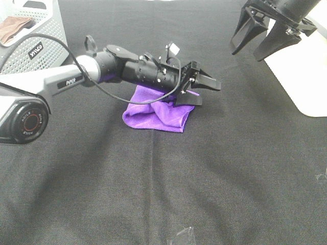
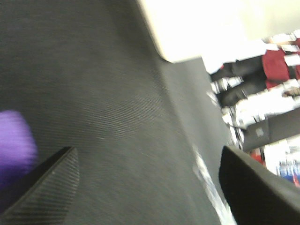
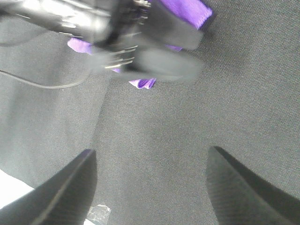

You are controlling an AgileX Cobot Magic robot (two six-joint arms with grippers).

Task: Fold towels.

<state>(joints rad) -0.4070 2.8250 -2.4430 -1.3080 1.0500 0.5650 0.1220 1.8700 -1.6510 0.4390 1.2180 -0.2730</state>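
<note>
The purple towel (image 1: pixel 158 113) lies crumpled in a bunch on the black table cover, near the middle. My left gripper (image 1: pixel 204 91) hangs just over the towel's right edge with its jaws apart and nothing between them. In the left wrist view the left gripper (image 2: pixel 150 187) is open and a blurred bit of the towel (image 2: pixel 14 145) shows beside one finger. My right gripper (image 1: pixel 246 53) is raised at the back right, open and empty. The right wrist view shows the right gripper (image 3: pixel 154 187) open, looking down on the left arm and the towel (image 3: pixel 143 83).
A grey perforated basket (image 1: pixel 43 48) stands at the back left with a brown cloth (image 1: pixel 13 28) in it. A white board (image 1: pixel 301 76) lies at the right edge. A scrap of clear plastic (image 1: pixel 184 237) lies at the front edge.
</note>
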